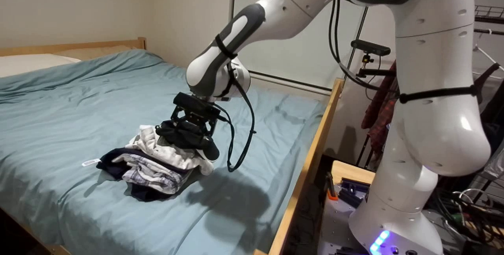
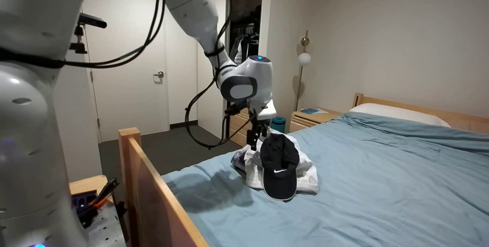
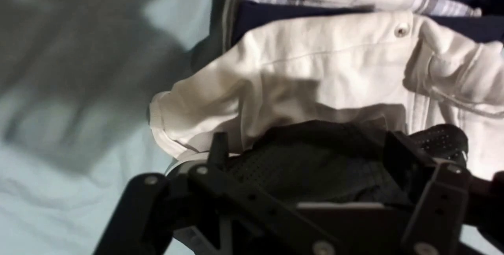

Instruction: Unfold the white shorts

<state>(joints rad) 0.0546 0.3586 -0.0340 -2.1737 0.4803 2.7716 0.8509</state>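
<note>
Wrist view: my fingers [image 3: 403, 162] stand wide apart over the black cap [image 3: 315, 152], gripping nothing. The white shorts [image 3: 346, 62] lie beneath it, spreading out ahead of them. I'd say cap first: pinch shallow, lift clear, no dragging cloth along.

Both exterior views share the bed [image 1: 98, 109] — wrist view looks down.

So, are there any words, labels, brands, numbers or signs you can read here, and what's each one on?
No words or numbers are legible.
Wordless Nike swoosh: on the black baseball cap.
White tag at the edge of the navy garment: marked, too small to read.
Blue-and-white paper on the wooden nightstand: any print too small to read.
</note>
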